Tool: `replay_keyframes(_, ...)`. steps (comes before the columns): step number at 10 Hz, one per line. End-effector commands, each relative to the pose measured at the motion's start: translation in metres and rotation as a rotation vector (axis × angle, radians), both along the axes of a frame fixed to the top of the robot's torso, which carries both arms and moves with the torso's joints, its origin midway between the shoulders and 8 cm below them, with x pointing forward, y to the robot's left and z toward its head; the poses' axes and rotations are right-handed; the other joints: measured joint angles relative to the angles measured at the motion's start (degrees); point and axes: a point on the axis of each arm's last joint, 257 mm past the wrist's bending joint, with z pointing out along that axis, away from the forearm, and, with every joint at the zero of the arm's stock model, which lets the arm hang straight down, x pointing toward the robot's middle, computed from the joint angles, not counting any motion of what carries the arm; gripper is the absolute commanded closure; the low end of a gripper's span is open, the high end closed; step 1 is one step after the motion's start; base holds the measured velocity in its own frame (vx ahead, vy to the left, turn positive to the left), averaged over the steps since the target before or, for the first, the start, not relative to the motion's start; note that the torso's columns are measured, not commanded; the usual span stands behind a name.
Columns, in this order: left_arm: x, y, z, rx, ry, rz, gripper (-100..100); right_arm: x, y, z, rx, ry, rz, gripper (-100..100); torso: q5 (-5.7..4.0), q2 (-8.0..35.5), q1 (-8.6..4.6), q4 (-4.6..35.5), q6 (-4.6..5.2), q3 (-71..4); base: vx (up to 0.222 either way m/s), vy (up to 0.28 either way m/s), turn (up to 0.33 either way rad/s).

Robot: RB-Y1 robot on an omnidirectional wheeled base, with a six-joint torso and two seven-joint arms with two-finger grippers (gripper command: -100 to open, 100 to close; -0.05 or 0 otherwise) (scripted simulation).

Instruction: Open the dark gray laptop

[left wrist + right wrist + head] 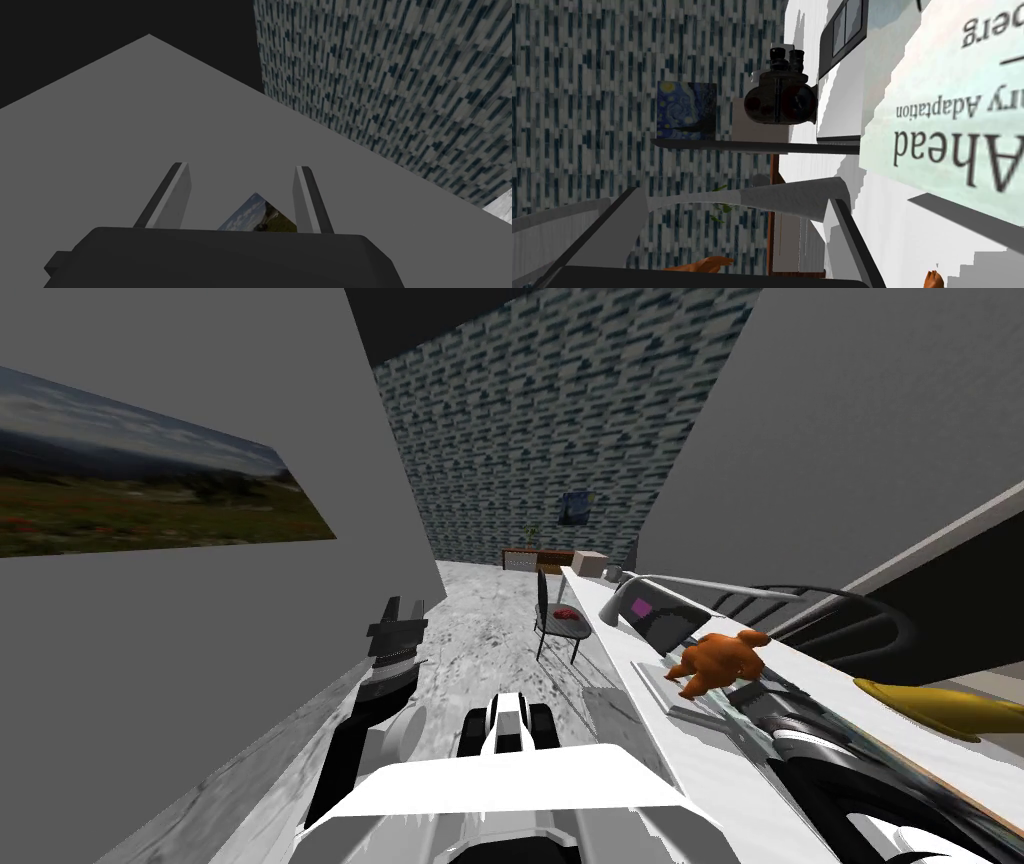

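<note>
The dark gray laptop [662,624] sits on the long white desk [600,633] to my right. Its dark panel with a small purple patch stands tilted up over a flat grey slab [668,686]. An orange teddy bear [720,660] sits just this side of it. My right gripper [748,694] is low over the desk right beside the bear. In the right wrist view that gripper [722,235] is open, its fingers [847,230] wide apart, with bits of the bear [704,264] below. My left gripper [400,614] is raised off to the left, and it [240,195] is open and empty.
A grey desk lamp arm [700,583] arches over the laptop and crosses between the right fingers as a grey bar [792,192]. A yellow object [940,708] lies nearer on the desk. A dark chair [555,623] stands beside the desk's far end. The desk also carries a dark binocular-like object [782,97].
</note>
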Motion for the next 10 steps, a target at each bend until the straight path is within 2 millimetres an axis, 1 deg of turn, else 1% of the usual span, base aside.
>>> replay_keyframes(1, 0.000, 0.000, 0.000, 0.000, 0.000, 0.000, 0, -0.005, -0.014, 0.016, -0.146, 0.098, -0.015, -100, 0.00, 0.1, 0.07, 0.0, 0.13, 0.0, 0.040, -0.081, 0.189)
replay_keyframes(2, 0.000, 0.000, 0.000, 0.000, 0.000, 0.000, 0, -0.007, -0.021, 0.025, -0.202, 0.132, -0.024, -100, 0.02, 0.2, 0.15, 0.0, 0.08, 0.1, 0.033, -0.093, 0.250)
replay_keyframes(3, 0.000, 0.000, 0.000, 0.000, 0.000, 0.000, 0, -0.007, -0.021, 0.025, -0.218, 0.146, -0.023, -100, 0.01, 0.2, 0.12, 0.0, 0.10, 0.1, 0.021, -0.070, 0.105)
replay_keyframes(5, 0.000, 0.000, 0.000, 0.000, 0.000, 0.000, 0, -0.009, -0.032, 0.042, -0.338, 0.221, -0.034, -100, 0.03, 0.2, 0.19, 0.1, 0.11, 0.1, 0.022, -0.059, 0.178)
replay_keyframes(8, 0.000, 0.000, 0.000, 0.000, 0.000, 0.000, 0, -0.007, -0.041, 0.063, -0.460, 0.293, -0.040, -100, -0.01, 0.2, 0.09, 0.0, 0.13, 0.1, 0.025, -0.065, 0.141)
replay_keyframes(9, 0.000, 0.000, 0.000, 0.000, 0.000, 0.000, 0, -0.008, -0.038, 0.058, -0.434, 0.279, -0.036, -100, 0.01, 0.2, 0.14, 0.0, 0.11, 0.1, 0.012, -0.026, 0.026)
replay_keyframes(10, 0.000, 0.000, 0.000, 0.000, 0.000, 0.000, 0, -0.011, -0.043, 0.064, -0.438, 0.281, -0.039, -100, 0.02, 0.2, 0.23, 0.0, 0.14, 0.1, 0.105, -0.087, -0.002)
